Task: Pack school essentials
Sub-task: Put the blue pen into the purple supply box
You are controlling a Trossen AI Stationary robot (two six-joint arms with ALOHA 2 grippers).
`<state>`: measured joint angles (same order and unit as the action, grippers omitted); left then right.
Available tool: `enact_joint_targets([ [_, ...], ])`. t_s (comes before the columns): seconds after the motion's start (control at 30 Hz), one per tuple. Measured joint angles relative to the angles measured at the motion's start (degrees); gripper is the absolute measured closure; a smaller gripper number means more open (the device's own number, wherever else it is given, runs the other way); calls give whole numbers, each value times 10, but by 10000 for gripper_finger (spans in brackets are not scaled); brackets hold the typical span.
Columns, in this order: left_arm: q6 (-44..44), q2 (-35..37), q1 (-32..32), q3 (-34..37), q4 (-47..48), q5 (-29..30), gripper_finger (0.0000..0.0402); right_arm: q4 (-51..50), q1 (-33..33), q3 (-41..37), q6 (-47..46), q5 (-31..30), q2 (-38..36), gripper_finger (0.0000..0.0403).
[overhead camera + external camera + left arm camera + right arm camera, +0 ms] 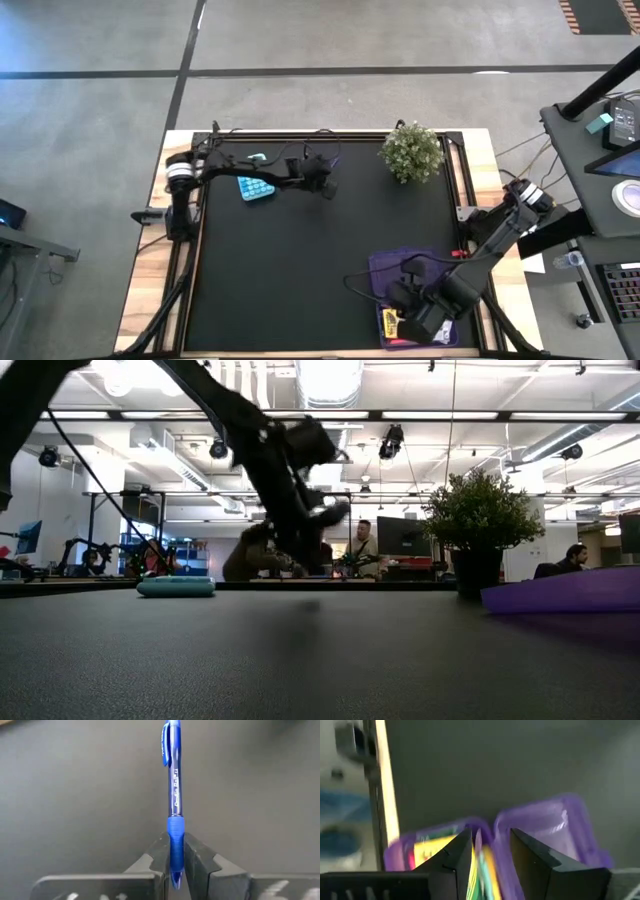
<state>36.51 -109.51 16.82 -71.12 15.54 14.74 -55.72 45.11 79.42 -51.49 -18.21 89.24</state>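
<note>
From above, the left gripper sits at the far middle of the black mat, the right gripper over the open purple case. At the left wrist, the fingers pinch a blue pen; at the right wrist, its fingers stand part open, empty, above the crayon box

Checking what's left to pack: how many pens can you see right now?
1. A blue pen is clamped in the left hand above the mat near the teal item. Others may be hidden inside the purple case under the right hand.
</note>
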Motion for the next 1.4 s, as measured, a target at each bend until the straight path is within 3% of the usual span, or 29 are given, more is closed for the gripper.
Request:
enact_joint_targets([
  [0.2,6,88,-57,37,24,9,384,56,3,-1,29,-118,-9,278],
  [0.43,55,209,-158,81,21,32,384,88,-1,-9,114,-163,-9,282],
  [0.63,86,273,-259,96,10,91,384,89,-14,-31,117,-247,-44,281],
  [0.77,66,286,-323,93,-66,115,384,141,-37,-58,114,-264,-67,284],
  [0.97,-63,284,-386,92,-259,128,384,265,-72,-86,117,-264,-96,284],
  [1.27,-128,283,-409,92,-381,131,384,479,-82,-88,208,-253,-155,284],
  [1.4,-168,283,-409,92,-444,133,384,512,-87,-70,209,-265,-198,282],
])
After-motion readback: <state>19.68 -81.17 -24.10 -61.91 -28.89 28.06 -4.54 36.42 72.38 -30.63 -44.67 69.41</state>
